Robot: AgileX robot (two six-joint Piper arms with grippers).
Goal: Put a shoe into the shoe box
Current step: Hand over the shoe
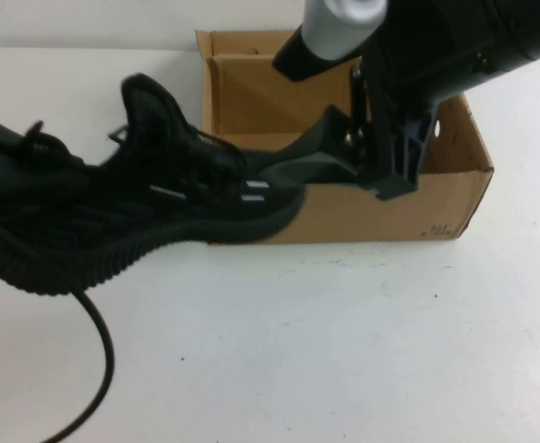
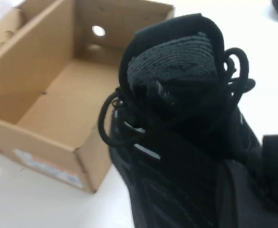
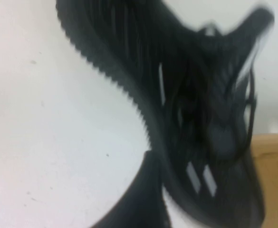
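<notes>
- The black sneaker (image 1: 113,217) is seen raised above the white counter (image 1: 343,341), its toe reaching over the left end of the near wall of the cardboard shoe box (image 1: 380,208).
- The sneaker's heel end lies to the left of the box, outside it; white dash marks are visible on its side near the toe.
- The box is seen open, with nothing on the visible part of its floor and a round hole in one wall.
- The left hand (image 2: 253,190) is shut on the sneaker, close behind its tongue and laces.
- The right hand (image 1: 343,161) is placed over the box, just beside the sneaker's toe; one finger (image 3: 139,199) is seen next to the toe. Its jaws are spread wide, and nothing is gripped by them.
- A black cable (image 1: 99,369) is seen hanging above the counter in front of the sneaker.
</notes>
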